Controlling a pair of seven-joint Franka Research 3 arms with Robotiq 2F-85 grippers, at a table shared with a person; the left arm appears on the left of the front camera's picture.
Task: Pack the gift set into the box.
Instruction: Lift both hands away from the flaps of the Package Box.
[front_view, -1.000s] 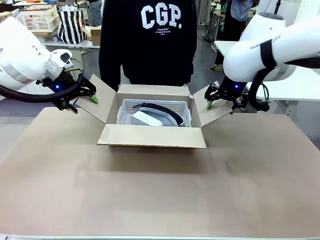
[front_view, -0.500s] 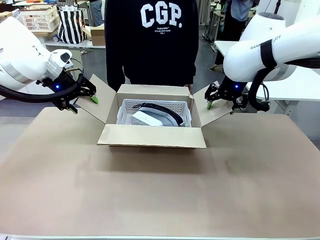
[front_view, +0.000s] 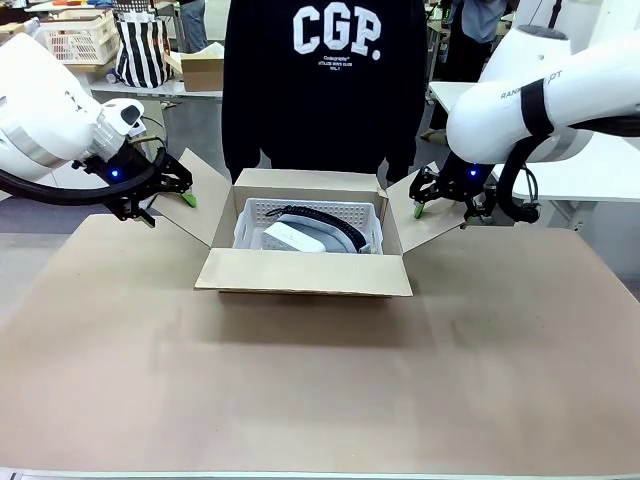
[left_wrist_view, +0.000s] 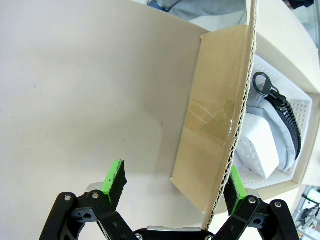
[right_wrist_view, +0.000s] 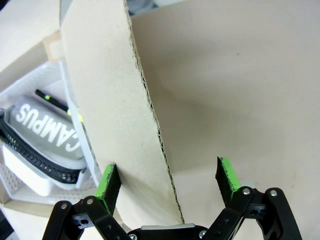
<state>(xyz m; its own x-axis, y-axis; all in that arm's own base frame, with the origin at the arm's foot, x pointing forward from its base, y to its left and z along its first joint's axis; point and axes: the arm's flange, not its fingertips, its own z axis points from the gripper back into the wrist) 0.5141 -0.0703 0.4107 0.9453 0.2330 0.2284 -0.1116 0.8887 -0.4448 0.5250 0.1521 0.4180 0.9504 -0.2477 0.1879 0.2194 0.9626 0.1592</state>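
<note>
Brown cardboard box (front_view: 303, 272) mid-surface (front_view: 300, 400), flaps open. Gift set (front_view: 310, 232) inside, in white perforated tray (front_view: 262, 210), between both pincers. Person (front_view: 320, 90) just behind box. Left pincer (front_view: 170, 208) spread wide, straddling left flap (left_wrist_view: 210, 125), no grip. Right pincer (front_view: 440, 212) spread too, astride right flap (right_wrist_view: 115, 100); pad contact unclear.

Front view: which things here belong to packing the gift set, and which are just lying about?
Job: box, with the gift set inside in a white basket; left gripper and right gripper, each open astride a side flap.
Lying about: striped bag, small carton and pale crate, far left background.
</note>
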